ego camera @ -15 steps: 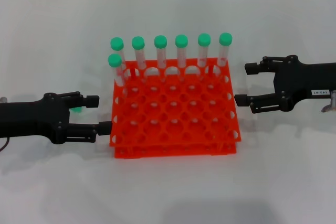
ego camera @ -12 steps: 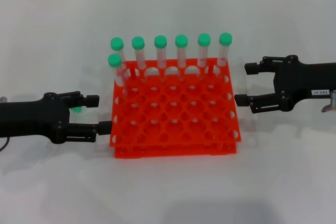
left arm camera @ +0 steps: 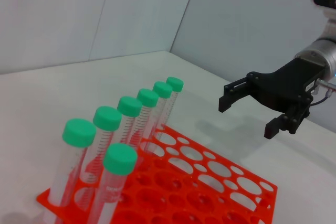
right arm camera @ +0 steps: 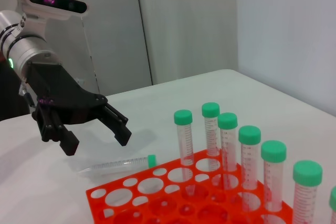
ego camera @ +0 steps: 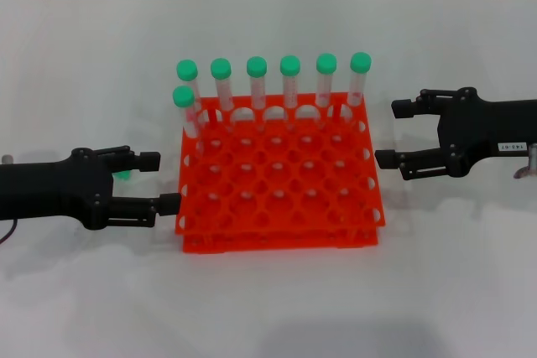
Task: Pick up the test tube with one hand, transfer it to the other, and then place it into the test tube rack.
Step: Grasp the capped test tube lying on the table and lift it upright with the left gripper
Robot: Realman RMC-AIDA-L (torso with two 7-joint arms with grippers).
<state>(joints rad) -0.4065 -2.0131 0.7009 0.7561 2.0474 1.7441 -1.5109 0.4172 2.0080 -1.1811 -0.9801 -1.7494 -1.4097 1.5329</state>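
The test tube lies flat on the surface at the rack's nine o'clock side, mostly hidden in the head view behind the left pincer, which hangs released above it. The right pincer, also released, hovers at the rack's three o'clock.

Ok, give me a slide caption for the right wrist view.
Left gripper open above a test tube lying beside the orange rack.
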